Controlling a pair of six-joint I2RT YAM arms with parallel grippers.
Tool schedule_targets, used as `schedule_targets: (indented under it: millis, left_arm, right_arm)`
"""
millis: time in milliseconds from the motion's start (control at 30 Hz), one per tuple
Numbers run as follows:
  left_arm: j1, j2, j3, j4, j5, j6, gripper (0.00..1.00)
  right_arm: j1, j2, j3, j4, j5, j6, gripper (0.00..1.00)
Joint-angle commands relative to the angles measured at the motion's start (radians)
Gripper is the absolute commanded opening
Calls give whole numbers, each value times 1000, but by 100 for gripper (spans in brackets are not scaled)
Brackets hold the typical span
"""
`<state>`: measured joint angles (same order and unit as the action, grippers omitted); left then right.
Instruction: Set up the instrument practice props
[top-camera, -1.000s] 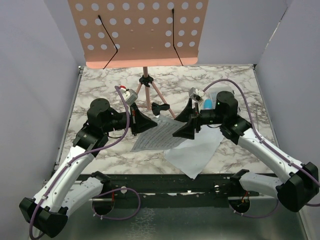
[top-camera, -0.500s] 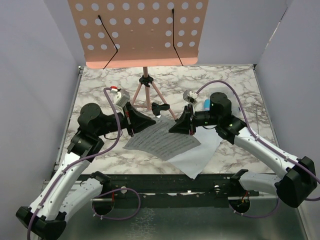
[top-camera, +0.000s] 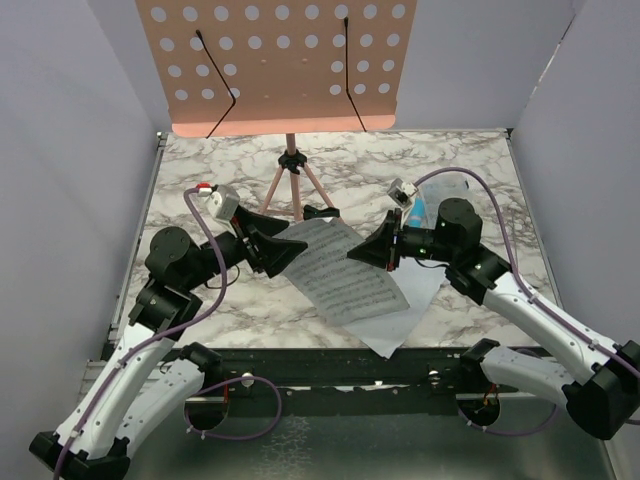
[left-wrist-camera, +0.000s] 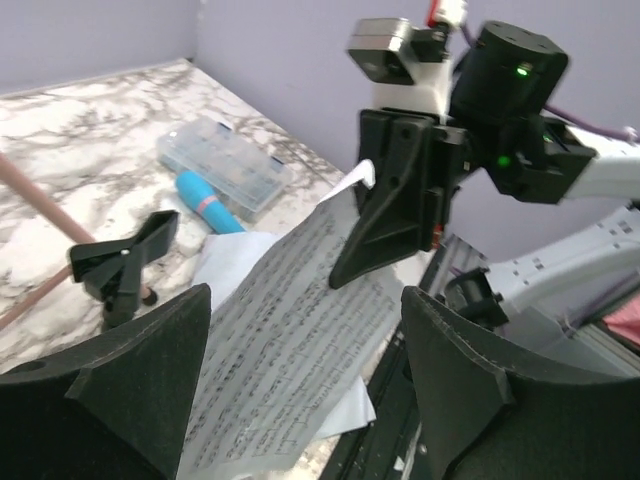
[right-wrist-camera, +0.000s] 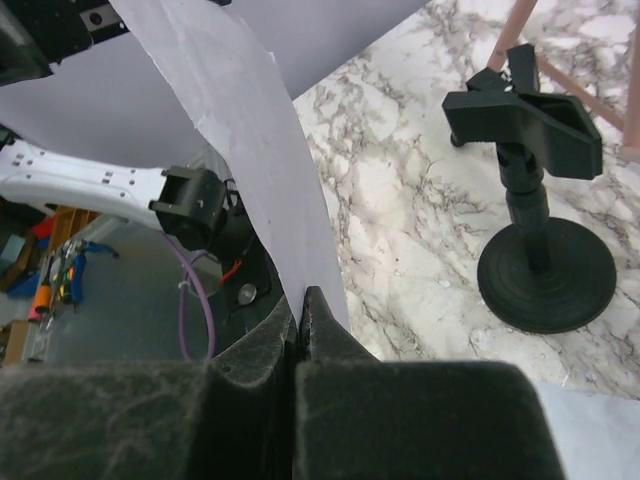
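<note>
Your right gripper (right-wrist-camera: 302, 300) is clenched on one edge of the printed sheet-music page (top-camera: 345, 275), which tilts over the blank page (top-camera: 400, 312) on the table (top-camera: 200, 170) before the pink music stand (top-camera: 275, 65), while your left gripper (left-wrist-camera: 305, 300) is released, fingers spread wide about the opposite edge.

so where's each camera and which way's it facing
top external: above and behind, looking down on table and music stand; both arms show.
left wrist: on the left arm, facing the right end effector pinching the sheet; open left end effector frames it.
right wrist: looks along the sheet toward the mic stand; own shut fingers below.
shared: both wrists see sheet and mic stand.
</note>
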<state>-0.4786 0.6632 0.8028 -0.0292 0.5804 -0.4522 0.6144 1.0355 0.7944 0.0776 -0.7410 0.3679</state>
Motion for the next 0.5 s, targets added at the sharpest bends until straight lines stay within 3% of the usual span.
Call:
schedule_targets:
  millis: [0, 267, 467]
  left_arm:
    - [-3, -57, -19, -32, -209, 0, 78]
    - [-3, -119, -50, -189, -481, -9, 77]
    - [-3, -98, -95, -247, -494, -75, 77]
  right_arm:
    - [4, -49, -5, -30, 120, 39, 0]
    - [-7, -59, 9, -71, 152, 58, 0]
    - [-24, -52, 11, -49, 118, 80, 0]
